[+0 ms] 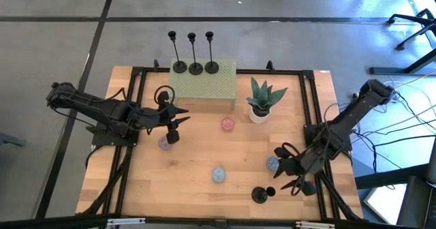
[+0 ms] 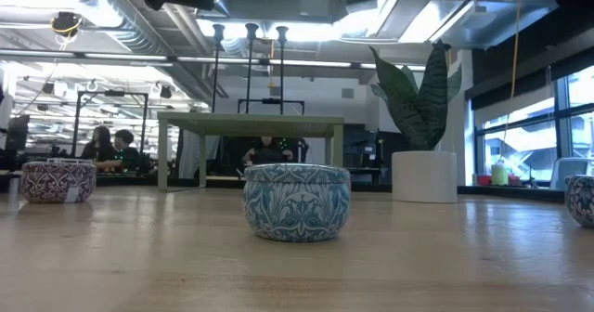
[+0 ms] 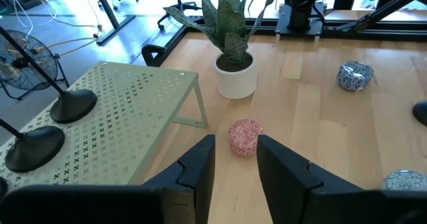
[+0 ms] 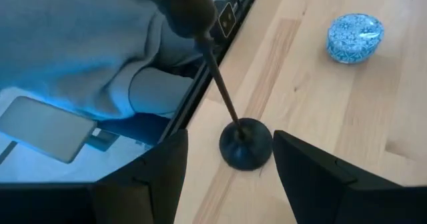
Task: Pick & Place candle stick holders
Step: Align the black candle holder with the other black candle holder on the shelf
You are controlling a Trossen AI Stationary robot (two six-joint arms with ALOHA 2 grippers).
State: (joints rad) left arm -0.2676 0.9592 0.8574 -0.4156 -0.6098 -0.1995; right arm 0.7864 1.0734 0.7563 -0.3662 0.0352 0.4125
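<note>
Three black candle stick holders stand on their round bases on a green perforated stand at the table's far middle; they also show in the low view. The fourth holder stands on its base near the table's near right edge. My right gripper is open just to its right, with both fingers well above the table, apart from it. My left gripper is open and empty by the stand's near left corner.
A potted green plant stands right of the stand. Small round tins lie about: pink, blue, grey-blue near my right gripper, and purple under my left arm. The table's near edge is close to the fourth holder.
</note>
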